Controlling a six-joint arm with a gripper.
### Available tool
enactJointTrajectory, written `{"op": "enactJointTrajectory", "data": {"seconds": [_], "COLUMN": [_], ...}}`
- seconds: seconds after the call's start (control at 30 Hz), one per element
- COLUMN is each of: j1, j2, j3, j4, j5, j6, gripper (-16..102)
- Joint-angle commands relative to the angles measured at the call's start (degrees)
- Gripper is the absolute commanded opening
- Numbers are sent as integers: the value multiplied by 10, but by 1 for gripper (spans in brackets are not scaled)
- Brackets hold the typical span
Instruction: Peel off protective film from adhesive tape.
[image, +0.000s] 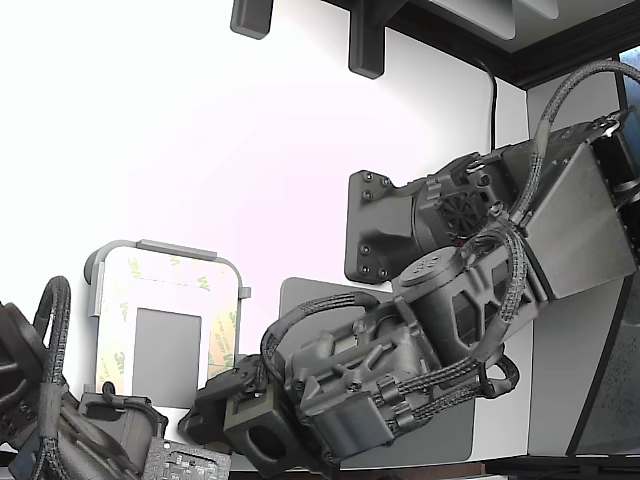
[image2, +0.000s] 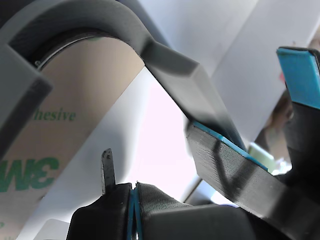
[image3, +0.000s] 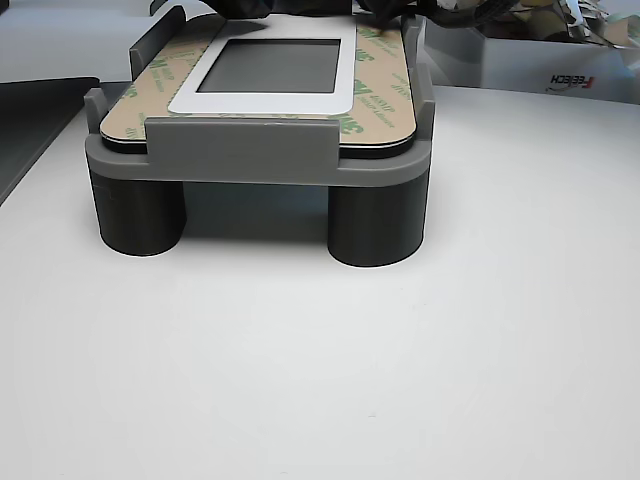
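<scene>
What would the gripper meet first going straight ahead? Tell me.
Probably the pale-yellow 3M-printed liner strip at the corner of the grey plastic holder frame; the gripper points there, depth unclear.

The exterior view looks straight down from above on the white table (image: 200, 150), with the grey holder frame (image: 165, 250) at its lower left. The other view sits low at table height, close in, facing the holder frame (image3: 260, 165) side-on. The wrist view looks down on the same frame's rim (image2: 150, 45), very near.
</scene>
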Motion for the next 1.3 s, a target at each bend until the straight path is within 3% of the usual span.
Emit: {"op": "enactJointTrajectory", "data": {"seconds": [0.0,1.27], "j1": [-4,1], "j2": [7,-1], "j3": [-14,-28], "j4": [-4,12], "j5": [-2,-6], "j6": [-1,23], "gripper": [-11,-11]}}
